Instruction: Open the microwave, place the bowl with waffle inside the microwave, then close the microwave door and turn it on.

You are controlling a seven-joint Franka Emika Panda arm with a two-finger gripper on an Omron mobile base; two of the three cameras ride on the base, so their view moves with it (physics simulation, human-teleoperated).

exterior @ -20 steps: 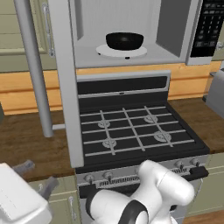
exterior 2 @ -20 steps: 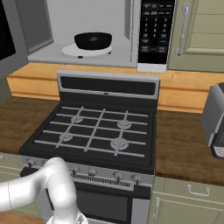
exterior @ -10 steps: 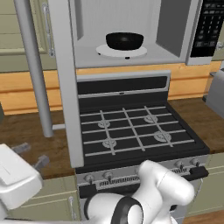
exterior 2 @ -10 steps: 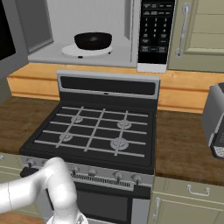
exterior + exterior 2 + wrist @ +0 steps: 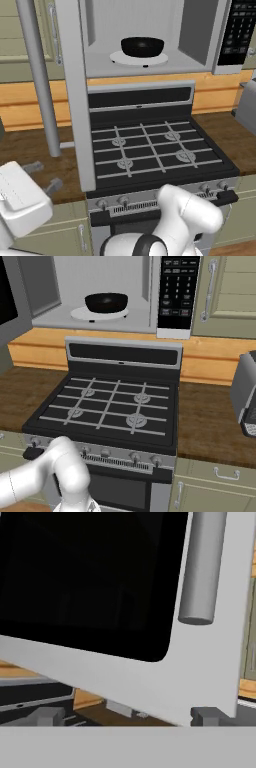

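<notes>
With the bowl (image 5: 142, 46) sitting on the turntable inside the microwave (image 5: 100, 291), I am holding my gripper (image 5: 42, 176) spread empty beside the wide-open microwave door (image 5: 150, 612), leaving closing and switching on outstanding.

Beige cabinets (image 5: 231, 296), wooden counter (image 5: 210, 421)

Door (image 5: 200, 677) frame matt silver, window (image 5: 85, 577) glossy black glass; bowl (image 5: 142, 46) glossy black; counter (image 5: 210, 423) dark wood.
</notes>
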